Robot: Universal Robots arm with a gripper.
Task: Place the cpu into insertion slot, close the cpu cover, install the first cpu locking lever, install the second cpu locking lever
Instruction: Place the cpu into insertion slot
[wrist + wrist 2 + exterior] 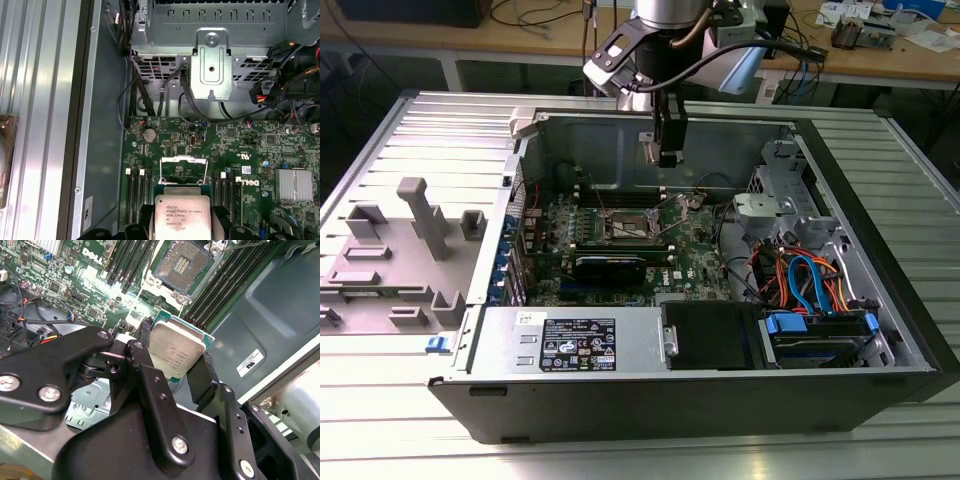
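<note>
My gripper (666,152) hangs inside the open computer case, above the motherboard and shut on the cpu (175,347). The cpu is a small square chip with a silver-grey top, and the black fingers (200,374) clamp it by two opposite edges. In the first wrist view the cpu (182,216) sits between the fingers (220,218). Just beyond it the thin silvery cpu cover (183,159) stands raised. The insertion slot (182,262) lies open on the green board, apart from the chip and with nothing in it. In the exterior view the insertion slot (627,227) is below the gripper, a little toward the exterior view's left.
Long black memory slots (220,287) flank the socket. A black graphics card (610,266) and a power supply (575,342) lie nearer the case front. A metal drive cage (790,215) with coloured cables (810,282) is at the exterior view's right. A grey fixture (415,240) stands on the table at the exterior view's left.
</note>
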